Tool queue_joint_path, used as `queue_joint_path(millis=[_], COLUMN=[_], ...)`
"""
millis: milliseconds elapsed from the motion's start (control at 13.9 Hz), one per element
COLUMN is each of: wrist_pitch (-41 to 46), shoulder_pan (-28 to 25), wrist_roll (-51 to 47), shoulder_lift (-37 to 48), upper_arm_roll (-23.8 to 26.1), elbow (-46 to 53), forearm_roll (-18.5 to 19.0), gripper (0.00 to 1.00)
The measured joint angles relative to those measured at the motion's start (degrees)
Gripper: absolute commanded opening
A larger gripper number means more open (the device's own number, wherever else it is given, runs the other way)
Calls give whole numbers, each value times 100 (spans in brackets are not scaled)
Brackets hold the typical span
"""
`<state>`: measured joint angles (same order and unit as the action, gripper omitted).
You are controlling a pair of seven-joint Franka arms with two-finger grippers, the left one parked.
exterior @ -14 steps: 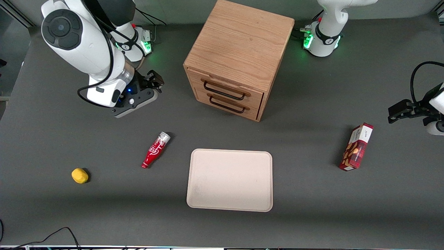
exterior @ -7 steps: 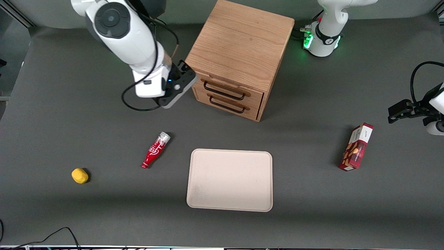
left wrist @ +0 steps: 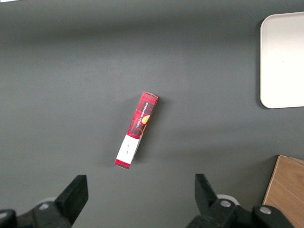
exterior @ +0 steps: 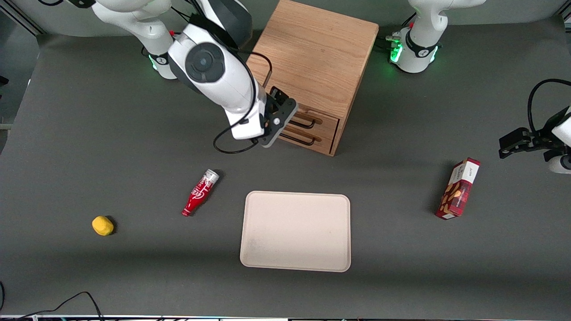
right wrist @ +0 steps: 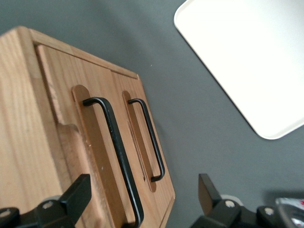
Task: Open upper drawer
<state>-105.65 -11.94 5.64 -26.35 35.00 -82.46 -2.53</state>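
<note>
The oak cabinet (exterior: 312, 58) stands at the middle of the table's back. Its upper drawer (exterior: 328, 122) is shut, with a thin black bar handle (exterior: 308, 120) partly hidden by my arm. In the right wrist view the upper drawer (right wrist: 97, 156) shows close up, and its handle (right wrist: 119, 156) runs between my two fingers. The lower drawer's handle (right wrist: 151, 142) lies beside it. My gripper (exterior: 282, 103) hangs open just in front of the upper drawer, and in the wrist view the gripper (right wrist: 142, 194) holds nothing.
A cream tray (exterior: 295, 231) lies nearer the front camera than the cabinet. A red bottle (exterior: 199, 192) and a yellow lump (exterior: 102, 225) lie toward the working arm's end. A red box (exterior: 459, 188) stands toward the parked arm's end.
My arm has swung from the working arm's end of the table across to the cabinet's front. The gripper now covers part of the drawer handles. Nothing else has moved.
</note>
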Motion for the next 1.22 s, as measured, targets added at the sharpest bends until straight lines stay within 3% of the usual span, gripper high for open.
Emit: queue_joint_path(millis=[1223], wrist_pitch=[-356], shoulder_pan=[-95], wrist_roll=[4], shoulder_lift=[-417], upper_arm_roll=[5], elbow=[-480], forearm_roll=[184], gripper=[100])
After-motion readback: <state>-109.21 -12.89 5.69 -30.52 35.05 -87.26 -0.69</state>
